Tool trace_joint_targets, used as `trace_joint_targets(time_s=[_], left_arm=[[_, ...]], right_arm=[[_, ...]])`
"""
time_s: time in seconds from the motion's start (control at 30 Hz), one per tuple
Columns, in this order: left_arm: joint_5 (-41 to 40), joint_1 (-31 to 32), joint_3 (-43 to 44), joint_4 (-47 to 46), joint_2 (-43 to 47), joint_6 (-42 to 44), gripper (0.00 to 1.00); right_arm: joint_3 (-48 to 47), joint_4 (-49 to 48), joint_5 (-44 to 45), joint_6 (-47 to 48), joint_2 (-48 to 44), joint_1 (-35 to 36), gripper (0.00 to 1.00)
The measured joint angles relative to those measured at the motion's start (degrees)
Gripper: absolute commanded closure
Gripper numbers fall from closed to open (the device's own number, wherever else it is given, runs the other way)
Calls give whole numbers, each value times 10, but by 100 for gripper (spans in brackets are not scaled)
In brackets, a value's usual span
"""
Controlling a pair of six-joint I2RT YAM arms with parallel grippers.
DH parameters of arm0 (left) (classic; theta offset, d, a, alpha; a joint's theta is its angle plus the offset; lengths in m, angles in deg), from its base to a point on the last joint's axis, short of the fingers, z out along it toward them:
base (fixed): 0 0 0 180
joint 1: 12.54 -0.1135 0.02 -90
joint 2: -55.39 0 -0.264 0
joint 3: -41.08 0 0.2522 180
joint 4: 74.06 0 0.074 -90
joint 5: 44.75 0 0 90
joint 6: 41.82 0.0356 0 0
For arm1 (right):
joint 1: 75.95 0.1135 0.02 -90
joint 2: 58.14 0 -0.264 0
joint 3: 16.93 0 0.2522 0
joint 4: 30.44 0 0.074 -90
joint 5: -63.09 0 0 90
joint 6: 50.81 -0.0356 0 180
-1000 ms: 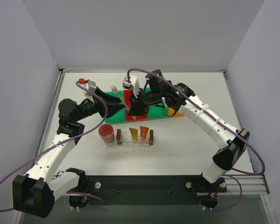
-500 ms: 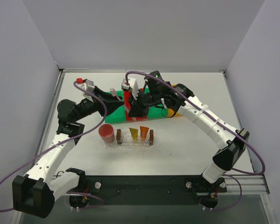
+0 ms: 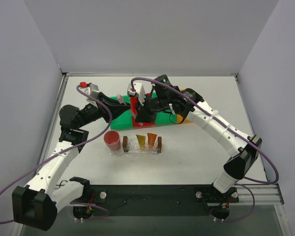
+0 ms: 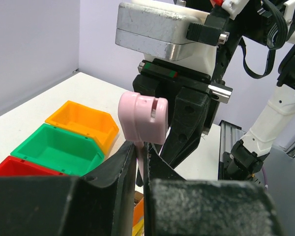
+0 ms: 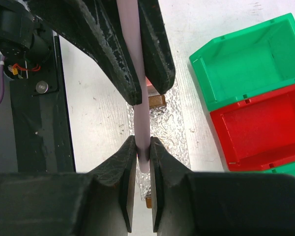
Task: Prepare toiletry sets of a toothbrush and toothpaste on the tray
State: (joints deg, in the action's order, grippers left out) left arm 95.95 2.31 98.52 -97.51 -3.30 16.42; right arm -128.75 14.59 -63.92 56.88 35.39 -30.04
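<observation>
A robot lab cell: bare grey walls (image 3: 152,34) enclosing a white table (image 3: 187,157).

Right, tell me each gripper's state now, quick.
Left gripper: jaws closed on the toothbrush, just below its head.
Right gripper: jaws closed on the same toothbrush, further along its handle.

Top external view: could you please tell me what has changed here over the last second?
The left gripper closed its jaws on the stem of the toothbrush, so both grippers now hold it; the arms themselves barely shifted. The right gripper stayed shut on the toothbrush. The tray, the two toothpaste tubes in it and the pink cup did not move.
</observation>
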Motion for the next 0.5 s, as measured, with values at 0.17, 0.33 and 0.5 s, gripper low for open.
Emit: trace_joint_targets(time_s=[0.17, 0.33, 0.5], left_arm=[[0, 0, 0, 8, 5, 7, 100], [2, -4, -1, 21, 15, 13, 100], [-2, -25, -12, 23, 28, 39, 100]], right_arm=[[0, 0, 2, 4, 0, 2, 96], [0, -2, 7, 4, 0, 3, 73], [4, 7, 16, 1, -3, 3, 63]])
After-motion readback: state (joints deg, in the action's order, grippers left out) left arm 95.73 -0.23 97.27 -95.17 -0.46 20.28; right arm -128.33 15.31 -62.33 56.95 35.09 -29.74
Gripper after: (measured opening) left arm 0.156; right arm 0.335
